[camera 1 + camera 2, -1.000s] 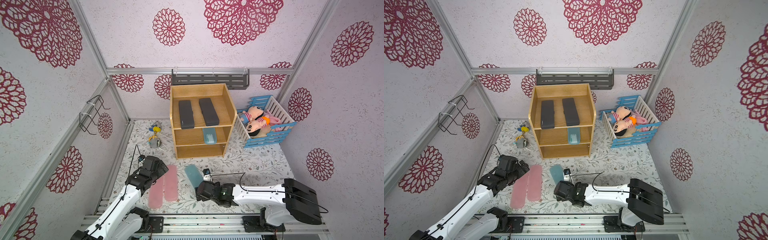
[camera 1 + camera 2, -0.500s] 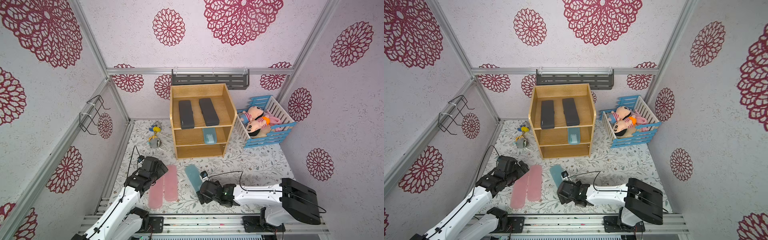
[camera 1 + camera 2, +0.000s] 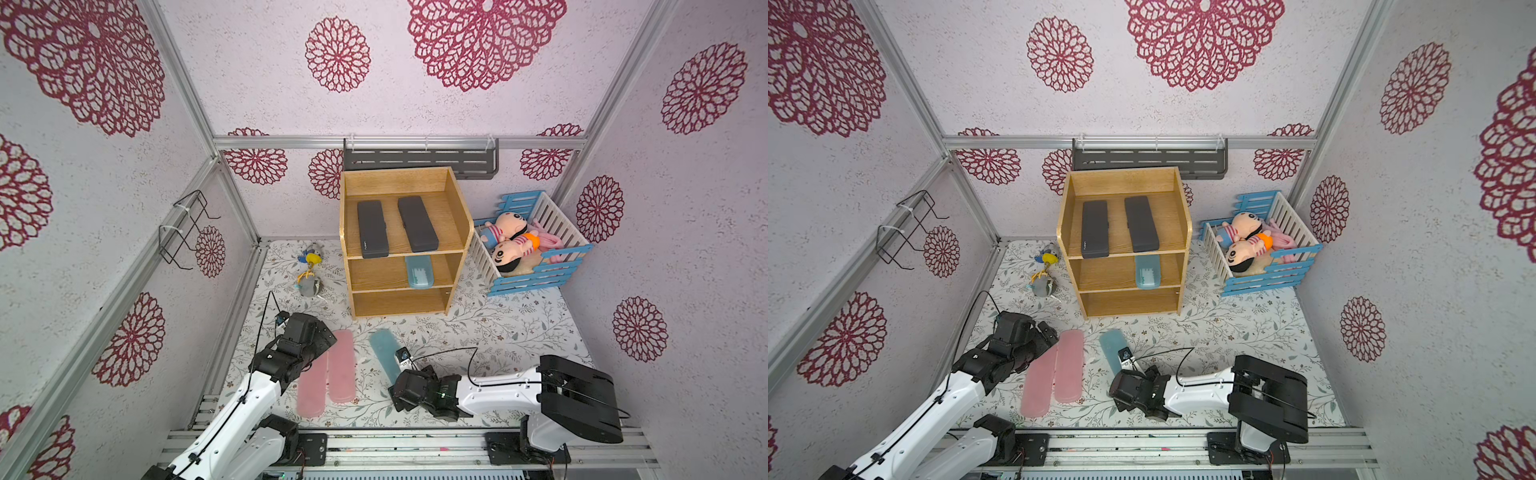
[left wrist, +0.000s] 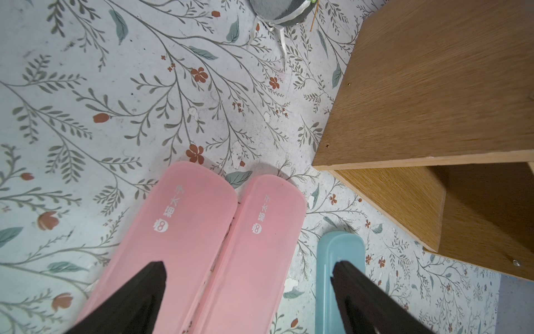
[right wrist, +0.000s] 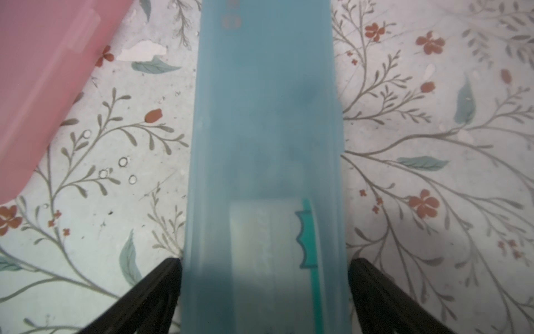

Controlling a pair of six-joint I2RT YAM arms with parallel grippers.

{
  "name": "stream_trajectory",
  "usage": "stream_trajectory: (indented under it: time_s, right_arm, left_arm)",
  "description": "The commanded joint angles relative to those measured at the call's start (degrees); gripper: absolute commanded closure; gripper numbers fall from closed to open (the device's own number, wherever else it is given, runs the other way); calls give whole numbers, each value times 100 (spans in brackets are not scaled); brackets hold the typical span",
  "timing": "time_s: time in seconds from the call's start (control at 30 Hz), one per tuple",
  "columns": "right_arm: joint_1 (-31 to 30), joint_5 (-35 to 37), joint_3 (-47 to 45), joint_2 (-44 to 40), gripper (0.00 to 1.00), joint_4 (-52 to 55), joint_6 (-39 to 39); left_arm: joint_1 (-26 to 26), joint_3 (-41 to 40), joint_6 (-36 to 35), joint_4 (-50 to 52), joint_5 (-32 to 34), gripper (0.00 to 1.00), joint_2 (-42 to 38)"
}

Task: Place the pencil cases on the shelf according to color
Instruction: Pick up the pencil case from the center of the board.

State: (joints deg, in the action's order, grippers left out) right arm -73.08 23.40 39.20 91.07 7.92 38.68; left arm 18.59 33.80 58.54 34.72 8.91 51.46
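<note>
In both top views, the light-wood shelf (image 3: 460, 208) stands at the back of the floral table (image 3: 519, 332). Two black pencil cases (image 3: 372, 229) lie side by side on its top level, and the shelved teal case (image 3: 419, 272) lies on the middle one. Nearer the arms, two pink pencil cases (image 3: 340, 365) lie touching along their length. The loose teal case (image 3: 383, 351) rests just beside them, its near end under the right gripper (image 3: 400, 379). The left gripper (image 3: 321, 340) hangs over the pink pair's far end.

From the left wrist, that gripper's jaws are spread wide and hold nothing. The pink pair sits below them, the loose teal case is off to one side and the shelf's corner is close by.

From the right wrist, the jaws stand apart and straddle the loose teal case, which lies flat on the table. Their tips sit right at its long edges, but whether they press yet cannot be told. A pink case shows at the frame's corner.

The step in hand looks like the grasp of this second teal case. It goes best if the jaws close squarely across the width, since smooth plastic may twist or slip in a skewed pinch. The grip sits near one end, so the far end may droop and a firm hold and a level lift will help. The case should rise clear of its pink neighbour, then go end-first under the top board and down beside its teal mate.
</note>
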Motion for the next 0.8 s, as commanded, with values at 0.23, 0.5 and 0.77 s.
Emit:
stream_trajectory:
  time_s: [0.23,0.5,0.77]
  right_arm:
    - [-236,383,-255,-45,36,111,774]
    - [-570,1173,-179,-1221,38,790,1010]
    - [-684,1759,332,-1959,36,1459,1010]
  left_arm:
    - [1,21,-87,-184,92,3,75]
    - [4,-2,-54,-77,208,3,-135]
    - [4,-67,2,-172,419,3,-281]
